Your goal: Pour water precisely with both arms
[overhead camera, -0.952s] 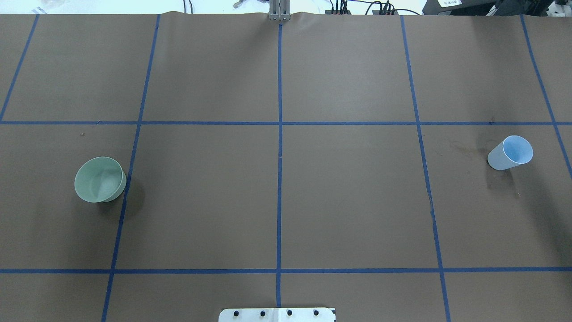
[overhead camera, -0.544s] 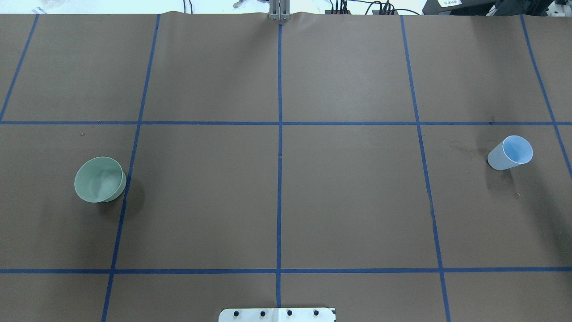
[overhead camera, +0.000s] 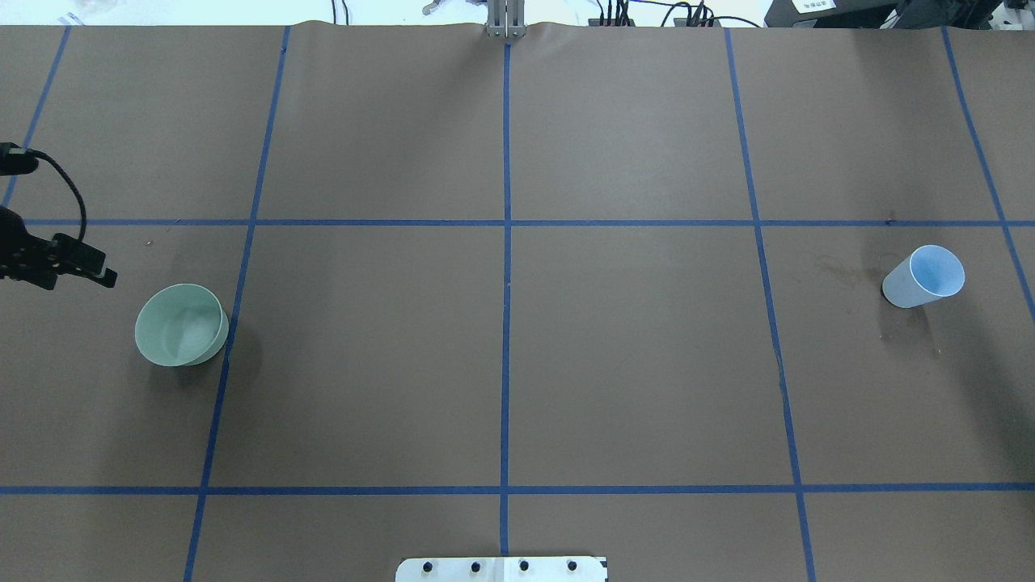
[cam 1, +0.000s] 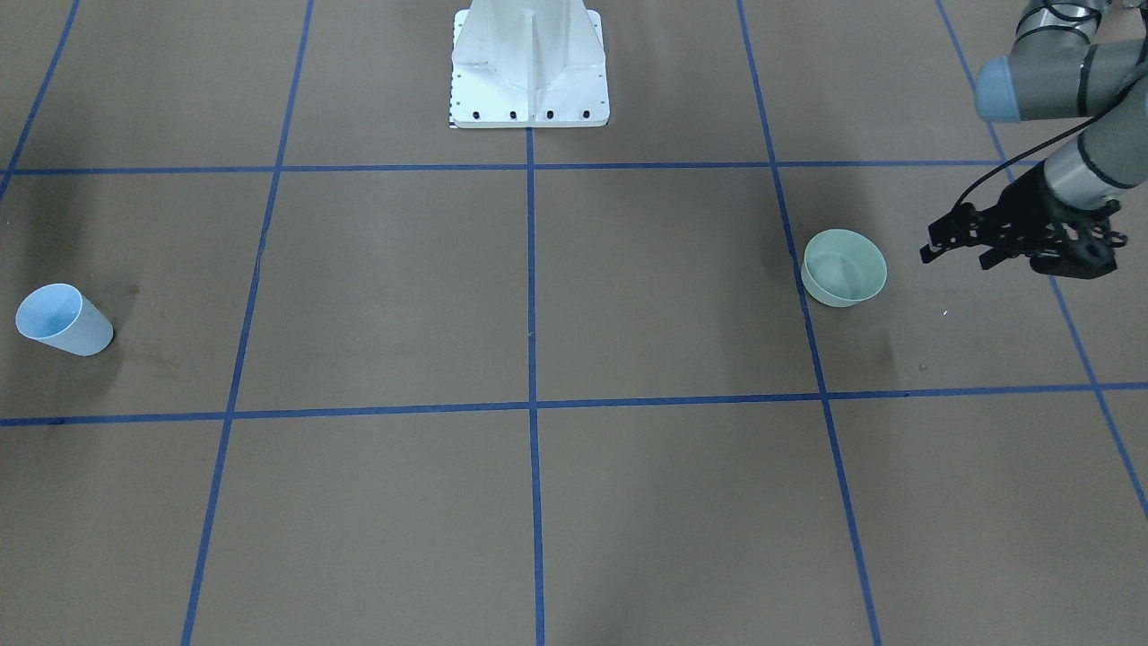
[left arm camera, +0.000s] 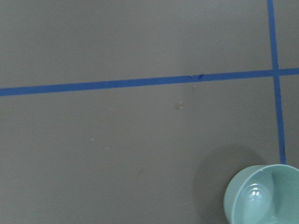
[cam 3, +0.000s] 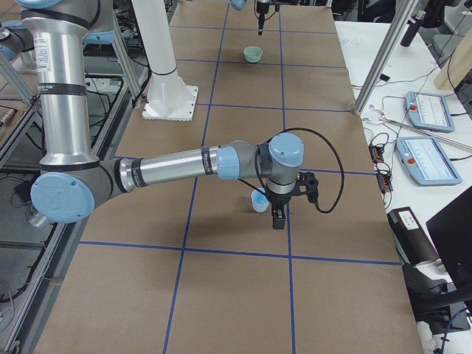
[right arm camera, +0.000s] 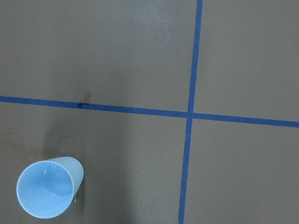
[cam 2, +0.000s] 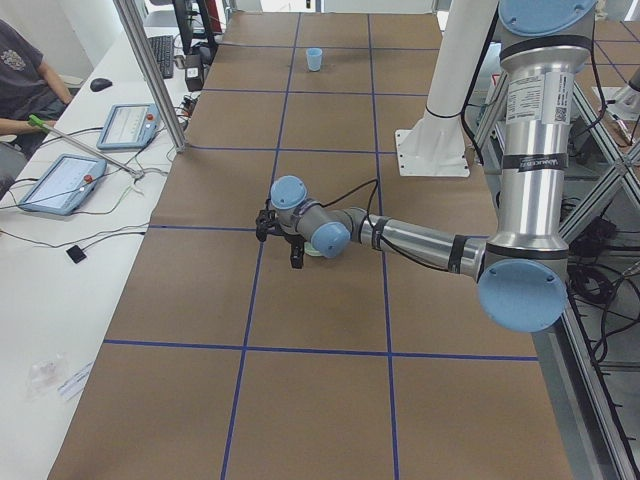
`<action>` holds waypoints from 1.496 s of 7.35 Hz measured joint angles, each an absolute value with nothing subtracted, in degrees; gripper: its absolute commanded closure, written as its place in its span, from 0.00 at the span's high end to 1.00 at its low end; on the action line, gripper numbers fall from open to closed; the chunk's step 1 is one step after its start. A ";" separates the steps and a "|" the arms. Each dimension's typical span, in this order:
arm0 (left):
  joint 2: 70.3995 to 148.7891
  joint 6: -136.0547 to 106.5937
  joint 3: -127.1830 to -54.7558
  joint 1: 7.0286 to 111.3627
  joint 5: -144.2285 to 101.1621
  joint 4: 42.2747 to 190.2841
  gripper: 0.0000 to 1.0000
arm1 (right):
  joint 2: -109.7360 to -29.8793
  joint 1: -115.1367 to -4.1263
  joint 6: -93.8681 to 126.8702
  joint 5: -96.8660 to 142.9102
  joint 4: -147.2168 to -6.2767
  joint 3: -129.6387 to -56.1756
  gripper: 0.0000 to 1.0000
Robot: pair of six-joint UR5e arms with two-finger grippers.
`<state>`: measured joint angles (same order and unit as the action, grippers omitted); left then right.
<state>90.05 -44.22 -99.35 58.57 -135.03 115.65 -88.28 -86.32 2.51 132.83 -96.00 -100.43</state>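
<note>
A pale green bowl [cam 1: 843, 266] [overhead camera: 179, 325] stands upright on the robot's left side of the brown table. The left wrist view shows white glints, perhaps water [left arm camera: 254, 192], in the bowl's bottom. My left gripper [cam 1: 957, 258] [overhead camera: 77, 275] hovers beside the bowl, outboard of it, open and empty. A light blue cup [overhead camera: 922, 279] [right arm camera: 49, 189] stands upright on the right side. My right gripper [cam 3: 278, 221] shows only in the exterior right view, just beside the cup [cam 3: 259, 200]. It is open.
Blue tape lines split the brown table cover into squares. The white bolted pedestal [cam 1: 529, 72] stands at the robot's edge, mid-table. Small droplets [left arm camera: 179, 106] lie on the cover near the bowl. Tablets and a seated person [cam 2: 25, 80] are beyond the far edge.
My left gripper has come into the overhead view from the left edge and now sits near the green bowl. Bowl and cup have not moved.
</note>
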 measured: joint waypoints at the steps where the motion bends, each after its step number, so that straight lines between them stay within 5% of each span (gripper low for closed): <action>1: 90.75 -46.61 -99.03 55.55 -132.82 116.17 1.00 | -88.30 -86.27 2.52 132.95 -95.95 -100.42 0.99; 3: 91.62 -47.95 -97.98 52.04 -130.04 116.59 0.98 | -88.32 -86.01 2.53 133.05 -95.95 -100.37 0.99; 5: 91.89 -48.12 -97.19 50.56 -129.61 116.77 0.84 | -88.33 -85.66 2.55 133.06 -95.95 -100.25 0.99; 6: 91.91 -48.15 -97.04 50.22 -129.55 116.78 0.74 | -88.33 -85.48 2.55 133.07 -95.97 -100.19 0.99; 8: 91.99 -48.37 -96.65 49.95 -129.48 116.73 0.14 | -88.33 -85.21 2.55 133.05 -95.98 -100.13 0.99; 9: 92.19 -48.65 -96.24 49.82 -129.48 116.74 0.00 | -88.32 -85.09 2.57 133.01 -95.97 -100.09 0.99; 11: 93.65 -49.18 -95.90 49.62 -129.80 116.58 0.00 | -88.30 -84.91 2.59 132.96 -95.94 -100.01 0.99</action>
<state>93.65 -49.18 -95.90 49.62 -129.80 116.58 -88.30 -84.91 2.59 132.96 -95.94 -100.01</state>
